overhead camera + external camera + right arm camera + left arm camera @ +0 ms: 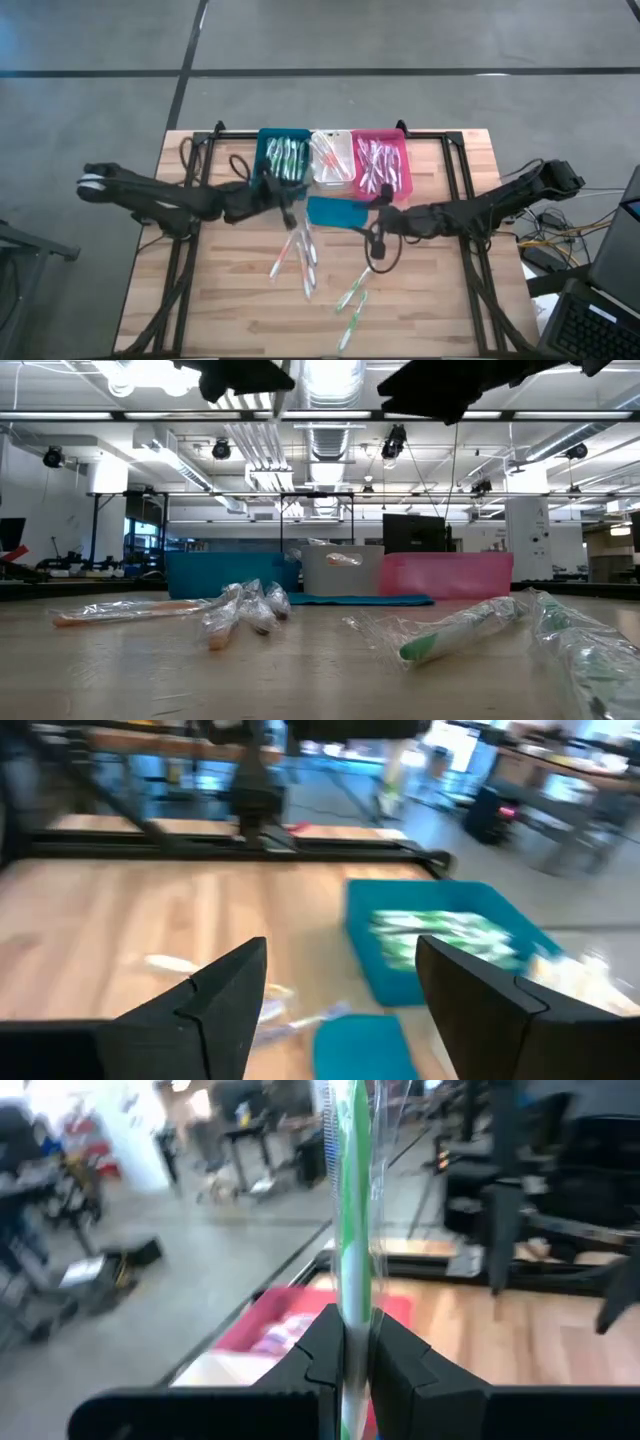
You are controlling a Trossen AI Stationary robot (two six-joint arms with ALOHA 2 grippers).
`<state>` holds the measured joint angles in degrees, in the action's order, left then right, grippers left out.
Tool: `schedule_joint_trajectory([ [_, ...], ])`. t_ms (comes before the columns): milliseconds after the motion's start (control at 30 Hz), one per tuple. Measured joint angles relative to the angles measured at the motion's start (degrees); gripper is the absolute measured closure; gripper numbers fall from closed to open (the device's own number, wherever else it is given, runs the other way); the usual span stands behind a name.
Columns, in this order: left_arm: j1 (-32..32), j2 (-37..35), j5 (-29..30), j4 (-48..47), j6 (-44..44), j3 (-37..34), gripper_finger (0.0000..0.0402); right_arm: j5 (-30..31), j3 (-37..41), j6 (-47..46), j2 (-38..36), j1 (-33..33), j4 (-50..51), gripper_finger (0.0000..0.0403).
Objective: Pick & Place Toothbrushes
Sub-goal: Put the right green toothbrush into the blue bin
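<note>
My left jaws (345,1355) were clamped on one green toothbrush (350,1200) in clear wrap, held upright, in the air just near of the gap between the teal and clear bins. My right jaws (340,1000) stood wide apart w/ nothing between them, hovering just near of the pink bin (380,165), beside the flat teal piece (336,212).

Three bins sat side by side along the far edge, touching: teal left, clear bin (332,158) mid, pink right, each w/ wrapped toothbrushes inside. Loose toothbrushes (300,258) lay mid-worktop, near of the bins; a green pair (353,295) lay further right & nearer the near edge.

Open room: bare wood at the near-left and near-right corners, plus strips left of the teal bin and right of the pink one. Dark frame rails ran along both sides & the far edge.

No brand, label or writing legible anywhere.
</note>
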<state>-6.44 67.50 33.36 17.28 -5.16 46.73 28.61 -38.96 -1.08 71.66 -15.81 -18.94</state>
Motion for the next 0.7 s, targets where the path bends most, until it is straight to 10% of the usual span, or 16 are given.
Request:
schedule_joint_trajectory([
  [467, 19.8, 0.6, -0.3, -38.5, 21.2, 15.5, 0.0375, 11.7, 0.0, -2.4, 0.0, 2.5, 2.2, 0.0131],
  [700, 32.2, 3.8, -14.3, -43.2, 29.3, 17.2, 0.0375, 11.7, 0.0, -4.2, 0.0, 2.8, 3.9, 0.0142],
])
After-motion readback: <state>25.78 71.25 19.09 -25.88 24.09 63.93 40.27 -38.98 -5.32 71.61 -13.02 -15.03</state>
